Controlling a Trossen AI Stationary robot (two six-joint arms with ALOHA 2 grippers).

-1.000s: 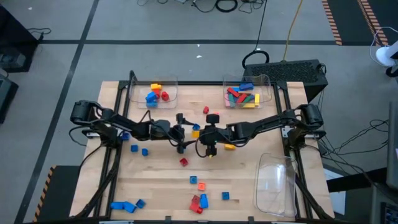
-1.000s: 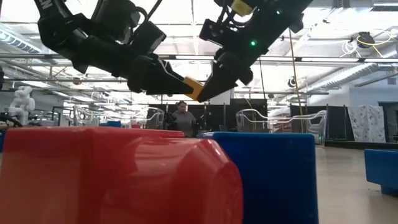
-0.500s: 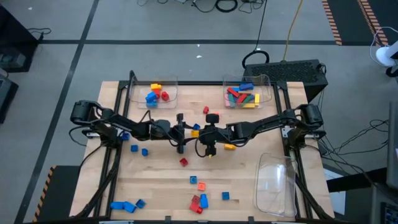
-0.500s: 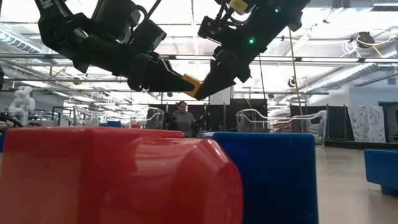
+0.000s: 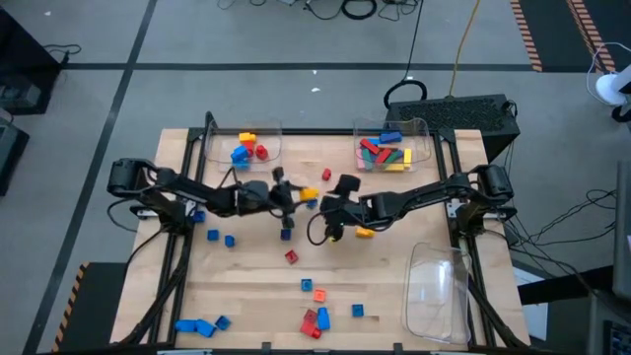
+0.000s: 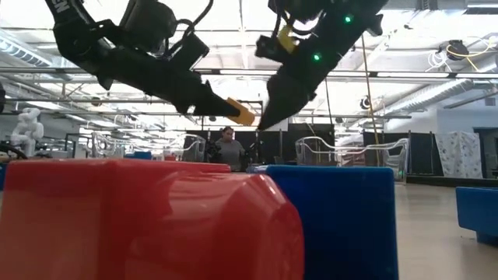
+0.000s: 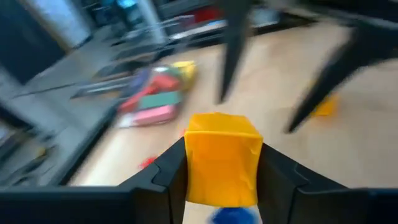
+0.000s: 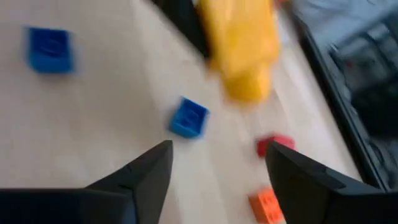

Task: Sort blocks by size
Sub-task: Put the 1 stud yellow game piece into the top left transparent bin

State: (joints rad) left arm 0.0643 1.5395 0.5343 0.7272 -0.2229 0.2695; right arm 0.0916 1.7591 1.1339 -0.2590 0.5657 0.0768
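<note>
Yellow block [image 7: 222, 158] sits clamped between the left gripper [image 5: 293, 195] fingers, aloft over table centre, presumably for carrying to a tray. Right gripper [image 8: 214, 171] beside it, jaws spread, holding nothing, apparently giving room.

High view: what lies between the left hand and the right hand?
A yellow block, gripped by the left hand. The open right hand stands just apart from it. The low view shows this too.
</note>
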